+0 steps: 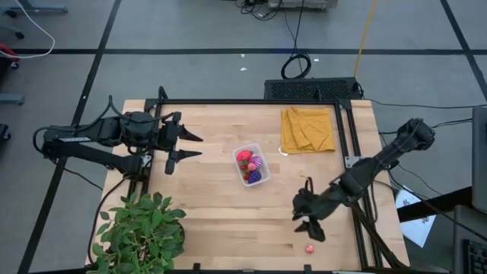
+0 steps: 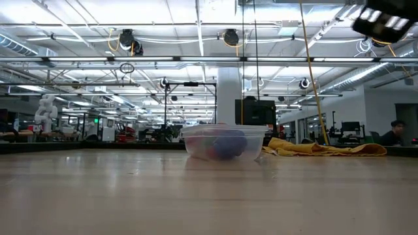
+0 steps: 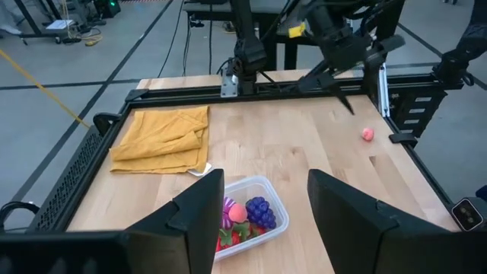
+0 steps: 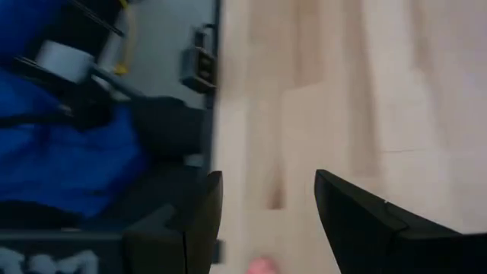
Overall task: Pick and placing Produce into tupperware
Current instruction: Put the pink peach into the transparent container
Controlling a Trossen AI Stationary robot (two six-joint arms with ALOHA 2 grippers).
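Note:
The clear tupperware (image 1: 251,164) stands mid-table with a red strawberry, a magenta spiky fruit and purple grapes (image 1: 255,176) inside; it also shows in the low view (image 2: 224,141) and the left wrist view (image 3: 251,217). A small pink piece (image 1: 310,248) lies on the wood near the near edge, also visible as a pink piece (image 3: 367,134) and a pink piece (image 4: 262,266). My right gripper (image 1: 308,216) hovers open above the table, just on the far side of that piece, touching nothing. My left gripper (image 1: 188,144) waits open, left of the tupperware.
A folded mustard-yellow cloth (image 1: 308,128) lies at the far right of the table. A green potted plant (image 1: 141,232) fills the near left corner. A black frame rail (image 1: 351,156) borders the right edge. Bare wood lies between the tupperware and the near edge.

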